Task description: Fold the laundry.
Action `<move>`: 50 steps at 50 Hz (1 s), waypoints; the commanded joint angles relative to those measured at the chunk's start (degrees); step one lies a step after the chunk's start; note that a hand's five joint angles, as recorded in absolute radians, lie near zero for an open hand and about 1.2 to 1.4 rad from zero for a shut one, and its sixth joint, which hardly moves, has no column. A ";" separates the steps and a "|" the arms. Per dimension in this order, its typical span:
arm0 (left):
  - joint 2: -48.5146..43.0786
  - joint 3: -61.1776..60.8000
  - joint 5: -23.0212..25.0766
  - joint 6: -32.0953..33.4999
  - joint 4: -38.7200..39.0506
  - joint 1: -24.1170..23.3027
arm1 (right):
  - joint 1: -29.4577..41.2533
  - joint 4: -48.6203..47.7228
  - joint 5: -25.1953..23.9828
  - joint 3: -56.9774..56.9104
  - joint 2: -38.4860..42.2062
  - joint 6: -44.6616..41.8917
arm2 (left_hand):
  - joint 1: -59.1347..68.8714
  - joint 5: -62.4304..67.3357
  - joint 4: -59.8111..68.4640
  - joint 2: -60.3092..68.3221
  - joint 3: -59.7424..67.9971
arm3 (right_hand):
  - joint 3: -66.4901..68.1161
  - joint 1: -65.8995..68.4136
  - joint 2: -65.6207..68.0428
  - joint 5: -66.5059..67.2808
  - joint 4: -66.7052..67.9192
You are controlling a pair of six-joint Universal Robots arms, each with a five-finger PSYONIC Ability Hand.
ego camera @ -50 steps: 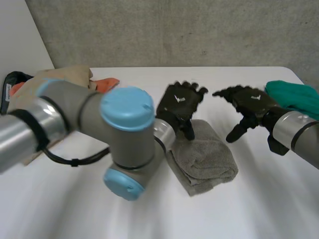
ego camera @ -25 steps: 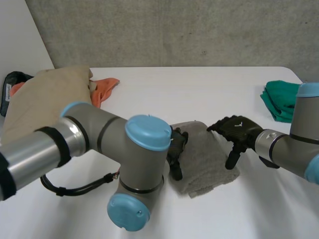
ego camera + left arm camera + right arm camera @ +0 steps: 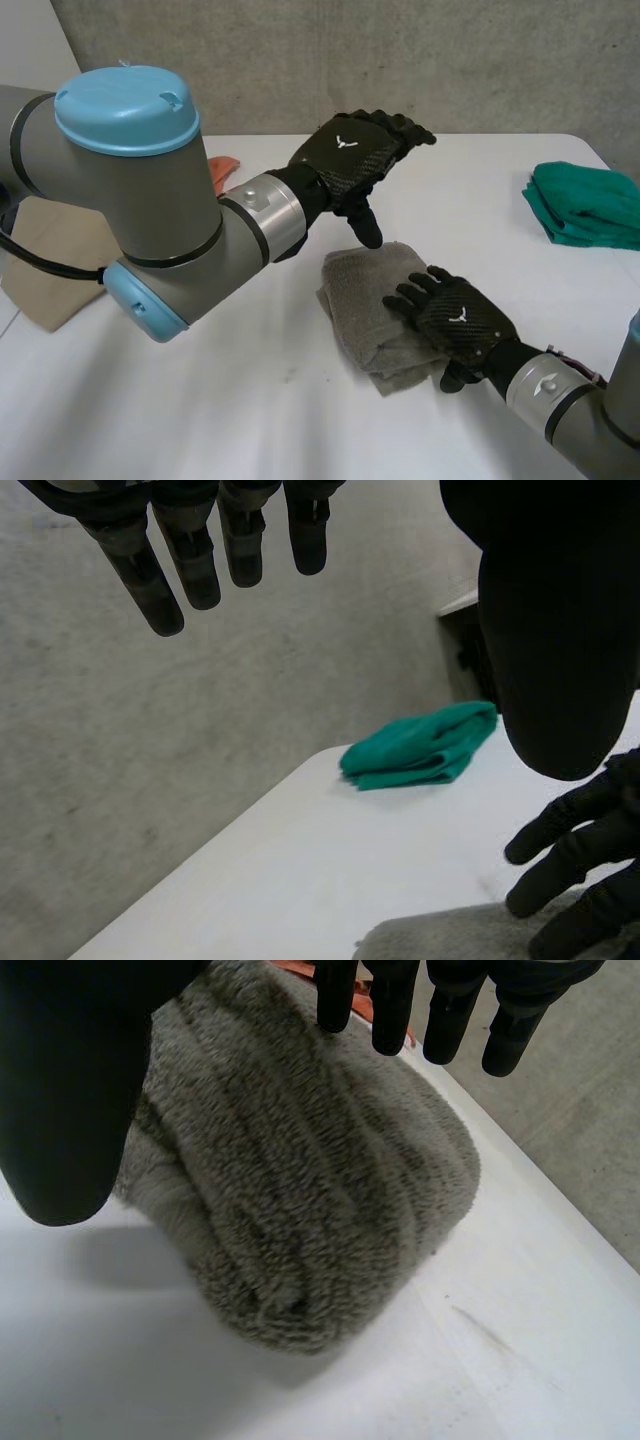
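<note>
Broadly, the white table spans the head view, and the left arm rises across its left side, covering much of a beige cloth that lies there, so that cloth's shape is hard to read. The grey towel, the laundry piece in play, sits folded into a thick bundle near the table's middle; the right wrist view shows its rounded fold under the palm. A green cloth lies folded well apart at the right side, cut off by the edge. The left hand hangs above the table behind the towel, fingers straight and released, thumb pointing down toward the towel's far edge without touching it. The right hand lies over the towel's near right part, fingers spread and relaxed, grasping nothing; whether the palm presses the cloth is hidden. Only a sliver of an orange cloth peeks out behind the left arm.
</note>
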 commanded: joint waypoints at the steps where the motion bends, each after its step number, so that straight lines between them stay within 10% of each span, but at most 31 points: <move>1: -1.55 -0.25 -1.25 0.19 0.01 -0.09 | 0.07 -8.49 -0.12 0.15 4.74 0.15 | 0.57 -1.14 -0.09 -0.42 -0.71 | -1.87 -1.17 -1.57 -2.63 -2.20; 29: -1.29 -1.04 -1.43 -0.25 -0.08 -0.45 | 4.55 -18.07 0.49 -5.74 12.30 1.11 | 0.41 -1.31 -0.25 -0.58 -0.88 | 11.50 12.20 11.80 10.74 11.17; 33: -1.20 -1.04 -1.43 -0.34 -0.08 -0.45 | 4.99 -18.24 0.41 -7.15 13.44 1.11 | 0.41 -1.31 -0.25 -0.58 -0.88 | 30.28 30.98 30.57 29.52 29.95; 36: -1.11 -1.04 -1.43 -0.25 -0.08 -0.45 | 5.16 -19.03 0.67 -8.82 14.06 1.29 | 0.41 -1.31 -0.25 -0.58 -0.88 | 68.06 68.77 68.36 67.31 67.73; 50: 3.71 -0.17 -1.43 -0.34 0.18 2.01 | 1.48 -27.65 7.26 -24.10 13.36 14.81 | 0.41 -1.31 -0.25 -0.58 -0.88 | 68.13 68.83 68.43 67.37 67.80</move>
